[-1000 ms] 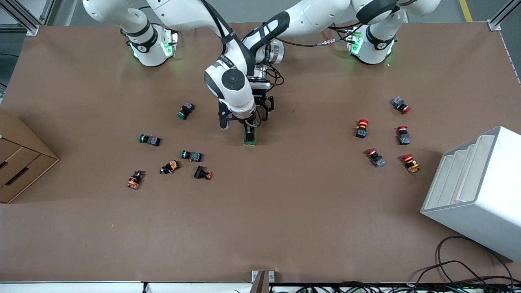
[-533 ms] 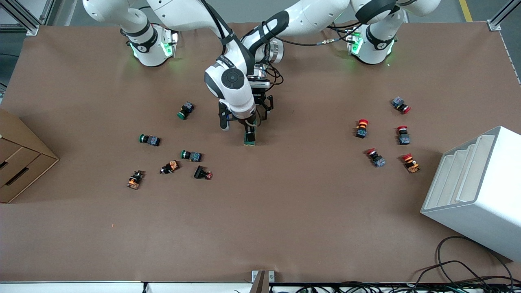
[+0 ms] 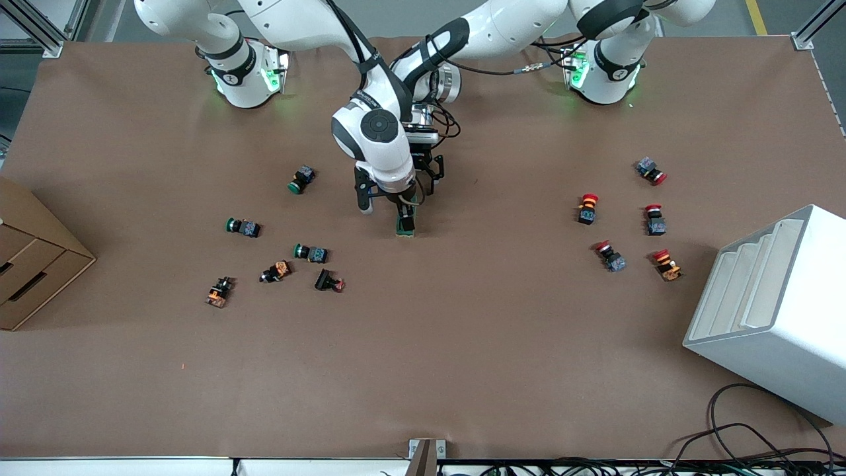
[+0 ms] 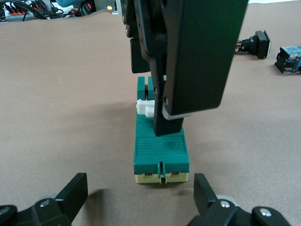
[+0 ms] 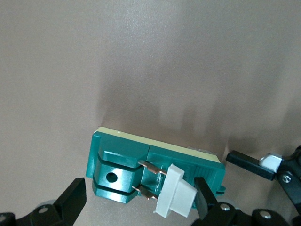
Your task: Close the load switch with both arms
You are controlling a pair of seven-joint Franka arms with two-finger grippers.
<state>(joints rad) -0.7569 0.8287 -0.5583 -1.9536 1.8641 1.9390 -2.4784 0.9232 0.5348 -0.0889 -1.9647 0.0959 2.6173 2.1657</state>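
The load switch [image 3: 405, 223], a dark-green block on a cream base, lies mid-table. Its white handle [image 5: 176, 197] stands raised off the block on two metal blades. My right gripper [image 3: 384, 205] is down over the switch and open [image 5: 138, 195]. One finger [image 5: 203, 197] is against the handle; the other is apart from the switch's end. My left gripper [image 3: 426, 180] is low at the switch's end nearer the robots' bases. It is open [image 4: 141, 188], and the switch [image 4: 161, 150] lies just past its fingertips. The right gripper's finger [image 4: 167, 120] shows against the handle [image 4: 144, 107].
Green-capped push buttons [image 3: 302, 178] and other small parts [image 3: 276, 271] lie toward the right arm's end. Red-capped buttons [image 3: 587, 207] lie toward the left arm's end, near a white rack [image 3: 773, 311]. A cardboard box [image 3: 33, 264] stands at the right arm's end. Cables [image 3: 760, 436] lie at the front edge.
The right hand has crept very slightly toward the bases. The switch and the left gripper have stayed where they were.
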